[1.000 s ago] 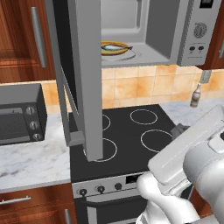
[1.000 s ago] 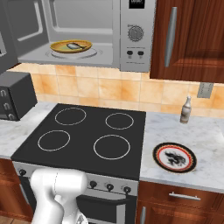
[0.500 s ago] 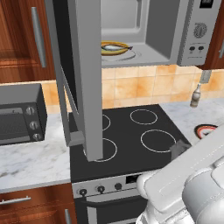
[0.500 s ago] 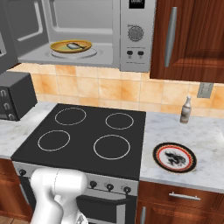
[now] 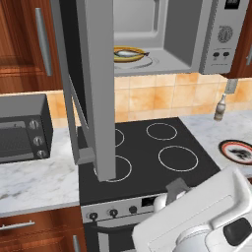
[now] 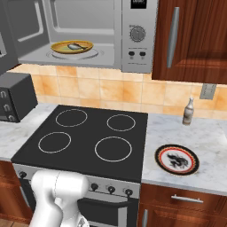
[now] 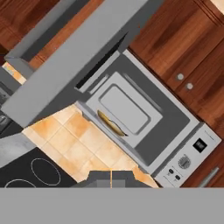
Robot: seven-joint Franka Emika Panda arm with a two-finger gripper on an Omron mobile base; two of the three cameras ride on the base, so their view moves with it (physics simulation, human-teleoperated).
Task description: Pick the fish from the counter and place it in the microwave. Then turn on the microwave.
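The fish (image 5: 129, 52) (image 6: 75, 45) lies on a yellow plate (image 5: 142, 55) (image 6: 56, 47) inside the microwave (image 5: 216, 39) (image 6: 138, 35) (image 7: 183, 162). The microwave's door (image 5: 98, 88) (image 7: 65, 65) stands swung wide open over the left of the stovetop. In the hand view the plate (image 7: 111, 124) shows edge-on in the open cavity, and my gripper (image 7: 111, 178) is shut with nothing between its tips, well back from the microwave. My white arm fills the lower right of the left base view. The marble counter (image 5: 34, 177) (image 6: 177, 133) runs on both sides of the stove.
A black four-ring stovetop (image 5: 147, 147) (image 6: 88, 137) lies below the microwave. A dark toaster oven (image 5: 22, 130) (image 6: 13, 95) stands on the left counter. On the right counter are a red-rimmed plate (image 6: 176, 158) (image 5: 238, 150) and a small bottle (image 6: 189, 111) (image 5: 220, 108).
In the left base view my arm's white links have shifted a little at the lower right. The fish, its plate and the open door have not moved.
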